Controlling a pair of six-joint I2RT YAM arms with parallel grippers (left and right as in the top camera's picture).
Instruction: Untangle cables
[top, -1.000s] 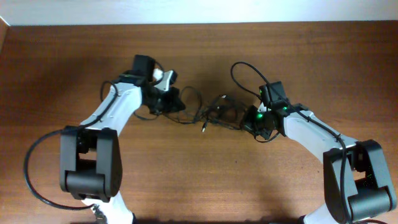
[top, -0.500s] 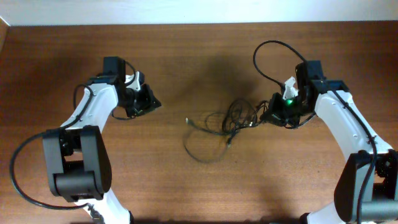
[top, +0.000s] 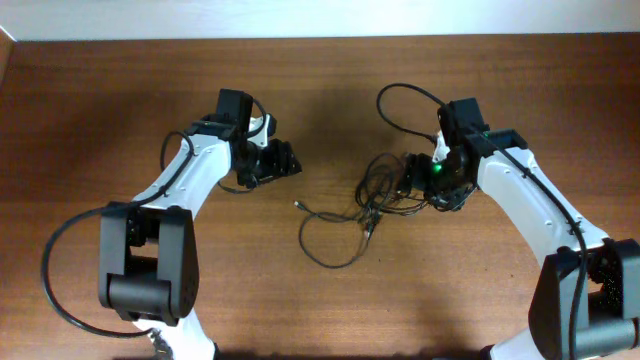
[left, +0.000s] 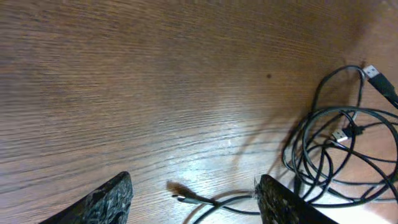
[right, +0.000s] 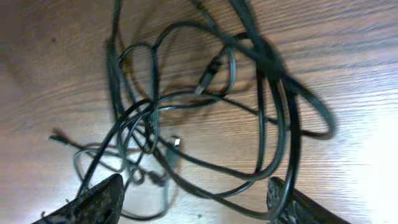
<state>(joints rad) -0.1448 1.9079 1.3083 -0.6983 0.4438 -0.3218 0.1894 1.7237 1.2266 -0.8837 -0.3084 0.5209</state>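
The cables were seen bunched below the right gripper, jaws spread, nothing gripped. The left gripper was held parted and empty, likely for the loose end.

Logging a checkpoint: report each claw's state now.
Left claw: open, empty.
Right claw: open above the cables, gripping nothing.
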